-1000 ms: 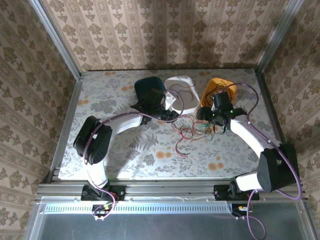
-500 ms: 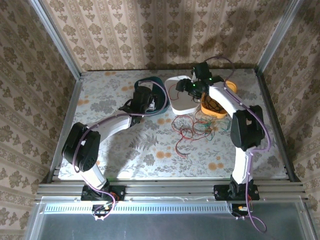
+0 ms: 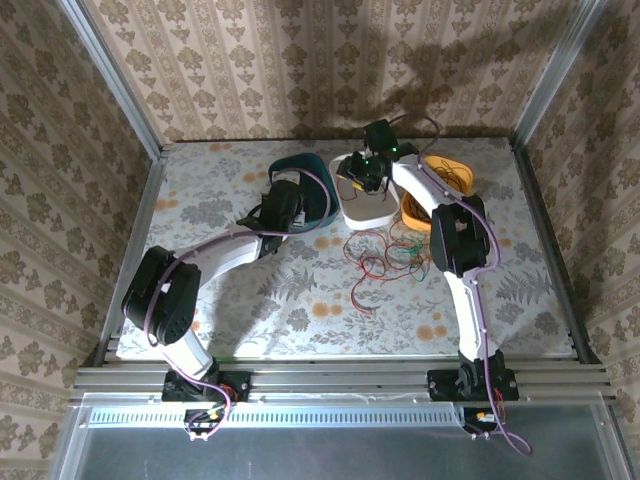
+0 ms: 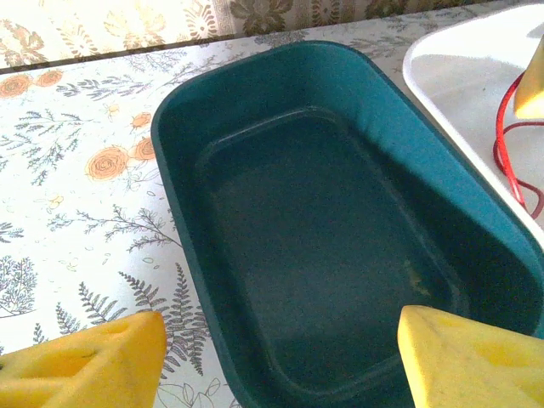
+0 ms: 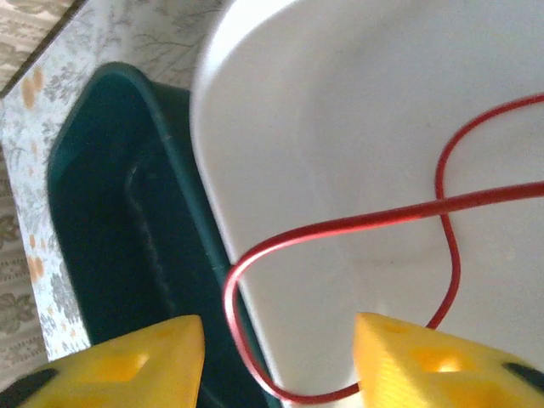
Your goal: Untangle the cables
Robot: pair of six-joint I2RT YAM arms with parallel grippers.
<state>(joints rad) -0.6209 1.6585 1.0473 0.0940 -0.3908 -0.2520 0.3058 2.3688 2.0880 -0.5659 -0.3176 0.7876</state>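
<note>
The left gripper point(image 4: 282, 340) hangs over the teal tub point(image 4: 323, 255). Its 2 yellow fingers point(image 4: 85, 365) are wide apart and hold nothing. The inside of the teal tub is bare.

The white tub point(image 5: 357, 110) sits just beside the teal tub, rim next to rim. The orange tub point(image 3: 450, 172) is on the other side of the white one. All 3 tubs stand in a row near the far edge of the table point(image 3: 220, 290), close to the back wall point(image 3: 300, 70).

The right gripper point(image 5: 279, 340) is low over the white tub's rim. Its fingers are partly open, with a gap between them. A red cable point(image 5: 340, 225) lies in the white tub. 1 loop of it goes over the rim toward the teal tub and bends back down into the gap. The fingers are not pinching it.

Other cables point(image 3: 385, 255), red and green, lie in a messy pile on the table in front of the white and orange tubs, and black ones lie in the orange tub. The pile is apart from the table's edges.

The left and near parts of the table are bare.
</note>
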